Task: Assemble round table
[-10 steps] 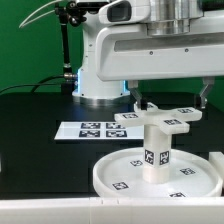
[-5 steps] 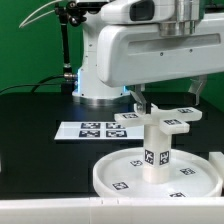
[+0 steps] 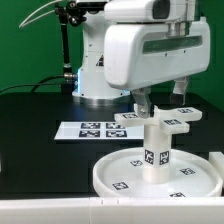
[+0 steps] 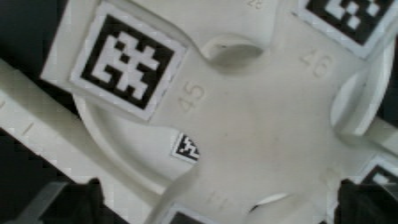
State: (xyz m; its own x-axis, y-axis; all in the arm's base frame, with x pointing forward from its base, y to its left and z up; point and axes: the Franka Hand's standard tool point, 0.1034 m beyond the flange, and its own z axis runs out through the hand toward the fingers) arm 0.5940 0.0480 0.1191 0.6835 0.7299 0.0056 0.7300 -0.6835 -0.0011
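The large round disc (image 3: 110,172) lies flat on the black table at the front. The short thick leg (image 3: 157,150) stands upright on its middle. The cross-shaped base piece (image 3: 165,122) sits on top of the leg. My gripper (image 3: 160,100) hangs right over the base piece, with one finger (image 3: 140,103) at the exterior view's left of its hub and the other to the right. In the wrist view the base piece (image 4: 249,110) fills the frame, my gripper (image 4: 222,205) straddles it, and the dark fingers (image 4: 71,200) stand wide apart. The jaws look open.
The marker board (image 3: 90,130) lies flat behind the disc, towards the exterior view's left. The arm's white base (image 3: 100,80) stands at the back. A white bar (image 3: 40,210) runs along the front edge and a white block (image 3: 216,160) stands at the right.
The hand has turned about its vertical axis above the base piece and shifted slightly to the exterior view's left. The base piece, leg and disc have not moved.
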